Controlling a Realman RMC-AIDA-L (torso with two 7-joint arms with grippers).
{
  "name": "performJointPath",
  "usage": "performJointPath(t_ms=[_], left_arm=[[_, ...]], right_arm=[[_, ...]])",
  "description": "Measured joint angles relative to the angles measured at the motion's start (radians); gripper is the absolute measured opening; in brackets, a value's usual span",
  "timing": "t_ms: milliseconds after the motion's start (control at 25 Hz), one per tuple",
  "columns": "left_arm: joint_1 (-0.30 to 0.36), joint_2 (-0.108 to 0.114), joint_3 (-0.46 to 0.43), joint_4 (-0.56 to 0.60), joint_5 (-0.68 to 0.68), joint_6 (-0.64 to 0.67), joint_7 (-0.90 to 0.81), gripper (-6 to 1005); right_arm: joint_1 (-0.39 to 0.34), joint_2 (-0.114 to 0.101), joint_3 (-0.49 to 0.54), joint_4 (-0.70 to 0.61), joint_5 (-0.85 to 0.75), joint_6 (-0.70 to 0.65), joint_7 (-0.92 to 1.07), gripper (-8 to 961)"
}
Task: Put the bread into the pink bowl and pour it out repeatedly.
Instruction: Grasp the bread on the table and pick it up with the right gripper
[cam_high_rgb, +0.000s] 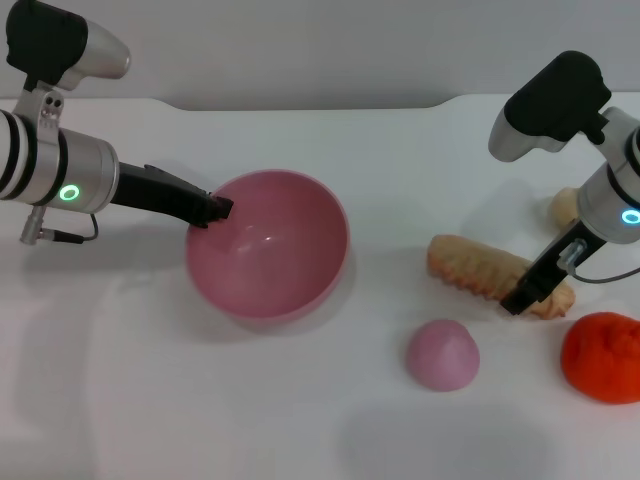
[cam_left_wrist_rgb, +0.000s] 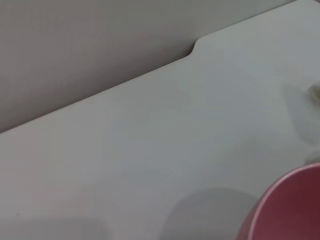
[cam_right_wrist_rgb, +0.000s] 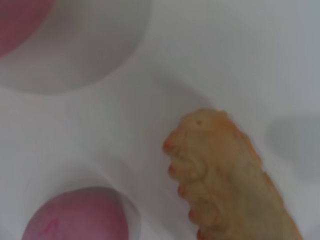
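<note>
Pink bowl (cam_high_rgb: 268, 245) sits upright on the white table (cam_high_rgb: 300, 400), left of centre, nothing visible inside. Left gripper (cam_high_rgb: 215, 210) is at the bowl's left rim, its dark jaws clamped on that edge. The left wrist view catches only a slice of the bowl's rim (cam_left_wrist_rgb: 290, 205) and bare table.

Bread (cam_high_rgb: 490, 272) lies flat on the table to the right of the bowl, well apart from it, ridged side showing. Right gripper (cam_high_rgb: 528, 290) is down at the loaf's right end, touching it; whether its jaws are apart or together cannot be told. The right wrist view shows the loaf (cam_right_wrist_rgb: 230, 180) close up.

Small pink dome (cam_high_rgb: 442, 354) rests in front of the bread. Red-orange lump (cam_high_rgb: 603, 356) lies at the far right, a beige lump (cam_high_rgb: 565, 205) behind the right arm.
</note>
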Motion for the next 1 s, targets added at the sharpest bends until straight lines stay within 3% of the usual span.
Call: performJointPath(t_ms=[240,440,1000], left_arm=[[0.004,-0.001,0.000,0.000,0.000,0.001,0.000,86],[0.007,-0.001,0.000,0.000,0.000,0.002,0.000,88],[0.002,-0.001,0.000,0.001,0.000,0.007,0.002,92]], right_arm=[[-0.005,0.000,-0.003,-0.007,-0.002,0.024,-0.001,551],[-0.029,0.003,-0.004,-0.040,-0.003,0.050,-0.001,341],[-0.037,0.003,-0.020,-0.055,-0.005,0.054,-0.002,215]])
